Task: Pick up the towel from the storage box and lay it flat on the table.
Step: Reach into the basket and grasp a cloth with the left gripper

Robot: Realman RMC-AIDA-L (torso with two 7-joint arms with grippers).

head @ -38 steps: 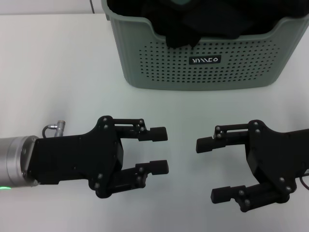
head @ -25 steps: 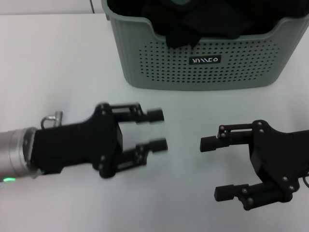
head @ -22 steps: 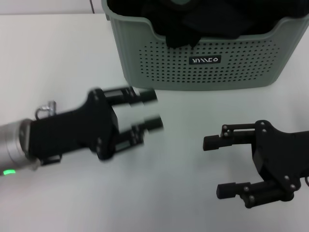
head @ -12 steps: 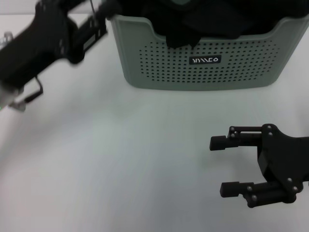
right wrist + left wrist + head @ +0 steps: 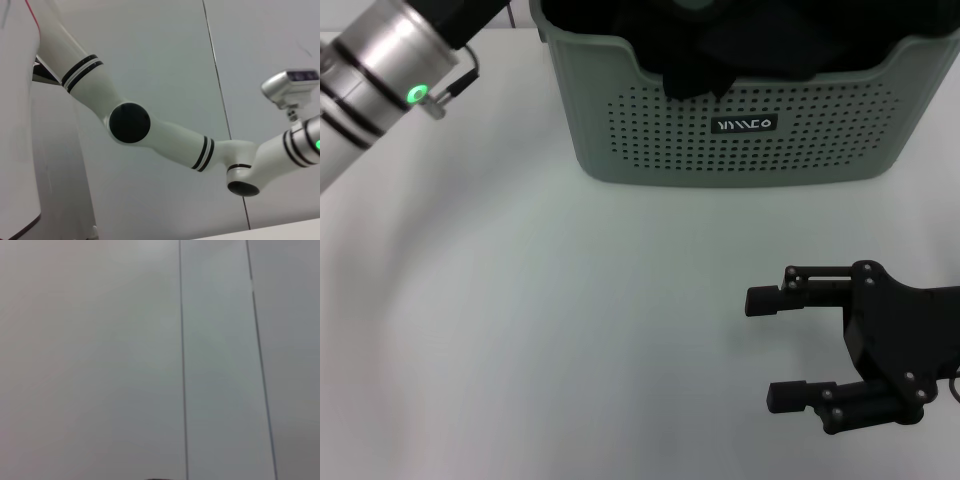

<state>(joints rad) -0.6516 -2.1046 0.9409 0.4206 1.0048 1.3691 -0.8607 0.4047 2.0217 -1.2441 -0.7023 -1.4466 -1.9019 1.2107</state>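
Note:
The sage-green storage box point(image 5: 740, 150) stands at the back middle of the white table point(image 5: 520, 300). Black cloths point(image 5: 720, 50) fill it. A small grey-teal patch point(image 5: 695, 4) shows among them at the picture's top edge; I cannot tell whether it is the towel. No mustard-yellow shows. My left arm's silver wrist point(image 5: 390, 55) with a green light is raised at the back left, beside the box; its gripper is past the top edge. My right gripper point(image 5: 761, 348) is open and empty, low over the table at the front right.
The left wrist view shows only grey wall panels. The right wrist view shows my white left arm point(image 5: 165, 135) raised against the wall. Bare tabletop lies in front of the box and to its left.
My left arm has swung from the front left of the table up and back to the box's left corner, taking its gripper out of view. My right gripper has drifted slightly right and towards the front.

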